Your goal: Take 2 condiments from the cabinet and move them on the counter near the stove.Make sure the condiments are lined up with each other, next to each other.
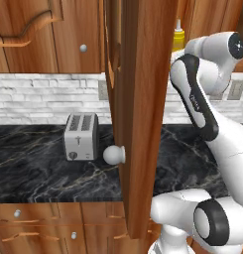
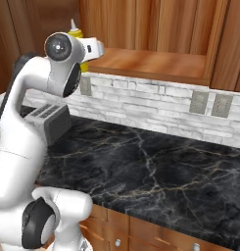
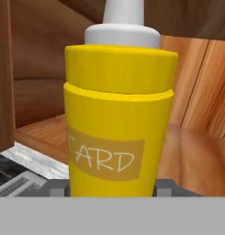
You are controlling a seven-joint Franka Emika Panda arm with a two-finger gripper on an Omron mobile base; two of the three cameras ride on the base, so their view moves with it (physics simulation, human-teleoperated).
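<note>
A yellow squeeze bottle with a white nozzle, one of the condiments, is held upright just in front of the shelf of the open cabinet. My gripper is shut on it low down, a dark fingertip pressed against each side. Its top pokes up behind my arm in the left base view as the bottle, and behind my wrist in the right base view as the bottle. Below lies the black marble counter. The stove is out of view.
A silver toaster sits on the counter against the white brick wall. The open cabinet door with its round knob hangs just left of my arm. Wall outlets sit on the backsplash at right.
</note>
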